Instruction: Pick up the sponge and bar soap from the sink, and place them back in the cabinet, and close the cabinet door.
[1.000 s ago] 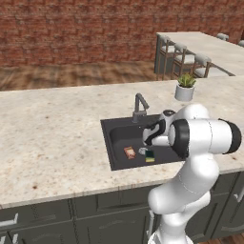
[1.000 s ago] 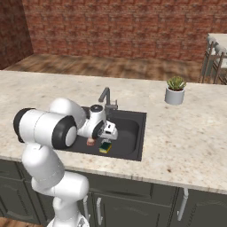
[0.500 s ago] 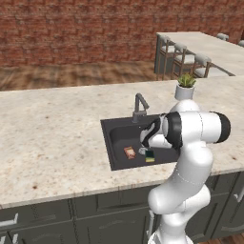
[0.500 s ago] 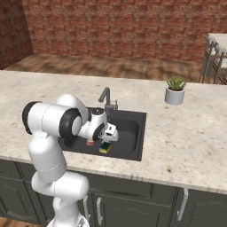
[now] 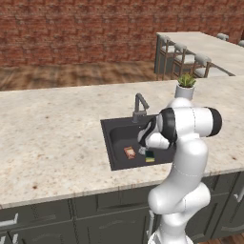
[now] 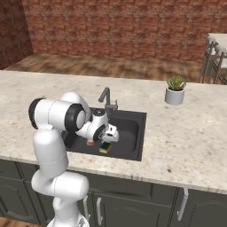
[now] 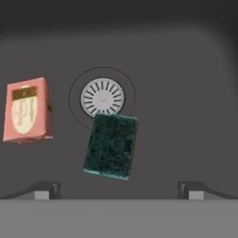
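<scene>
The sponge (image 7: pixel 110 145) lies flat on the floor of the sink (image 5: pixel 113 143), dark green face up, one corner overlapping the ring around the round drain (image 7: pixel 102 97). In the left base view it shows as a small yellow and green block (image 5: pixel 150 156) near the front wall of the basin. The bar soap (image 7: pixel 26 110) lies flat beside it, apart from it, on the other side of the drain; from the hand camera it looks pinkish with a paler label.

The gripper (image 7: pixel 118 189) hangs over the sponge, pointing straight down into the basin. Its 2 fingertips (image 7: pixel 46 189) stand spread wide, 1 at each side of the sponge and above it, holding nothing. In the right base view the white arm bends down from the counter edge into the sink, its hand (image 6: pixel 106 131) just over the sponge (image 6: pixel 105 148).

A grey faucet (image 5: pixel 139 107) stands at the back rim of the sink. A small potted plant (image 6: pixel 175 90) sits on the speckled stone counter (image 5: pixel 52 133), well apart from the sink.

As I judge it, the task is barely begun: both items are in the sink, nothing is gripped, and the lifting, storing and door closing all remain.
</scene>
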